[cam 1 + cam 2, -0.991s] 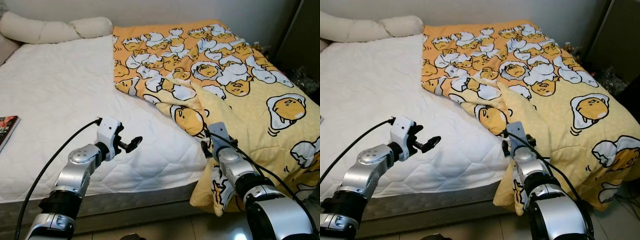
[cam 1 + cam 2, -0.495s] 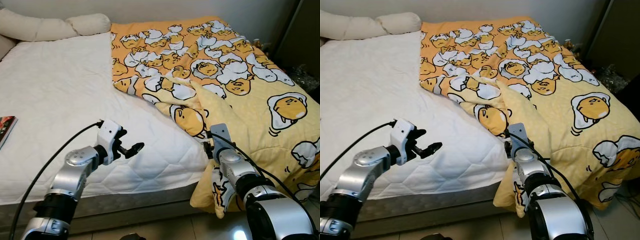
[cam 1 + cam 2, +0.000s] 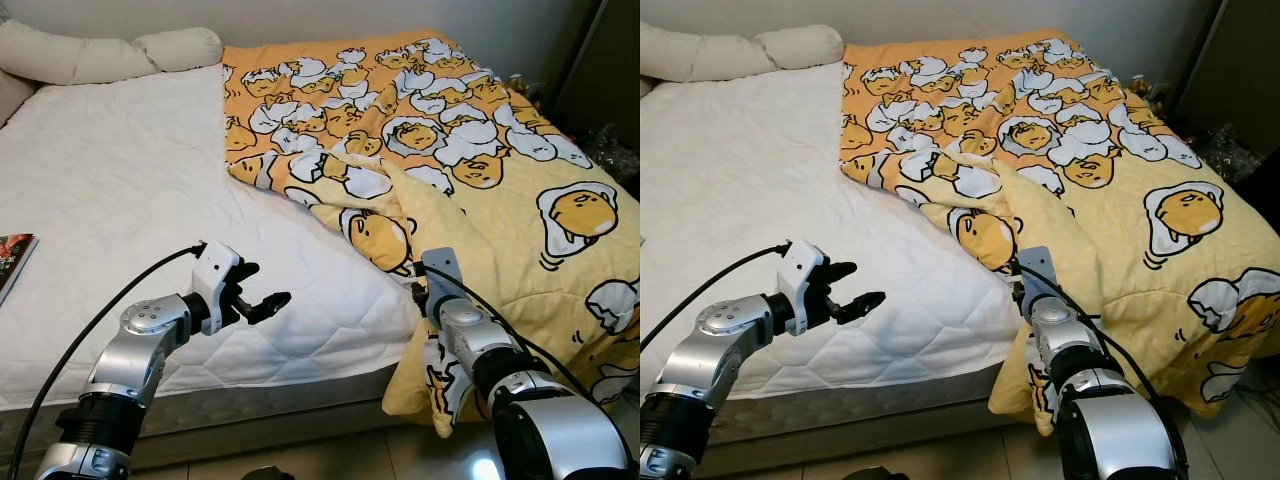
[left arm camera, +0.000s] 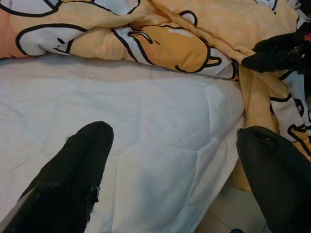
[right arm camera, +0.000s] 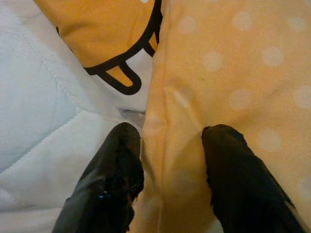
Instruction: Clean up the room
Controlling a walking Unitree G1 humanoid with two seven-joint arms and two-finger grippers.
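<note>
Bed: white quilted mattress (image 3: 110, 190), bare on the robot's left half.
Blanket: yellow egg-print blanket (image 3: 470, 170) covers the right half of the bed and spills over its near right corner toward the floor.
Pillows: cream pillows (image 3: 110, 52) lie along the far edge.
Left gripper (image 3: 262, 302): jaws spread wide and empty, hovering above the mattress near its front edge.
Right gripper (image 5: 167, 160): jaws open at the near left edge of the blanket.
Book (image 3: 12, 255): at the left edge of the bed.
</note>
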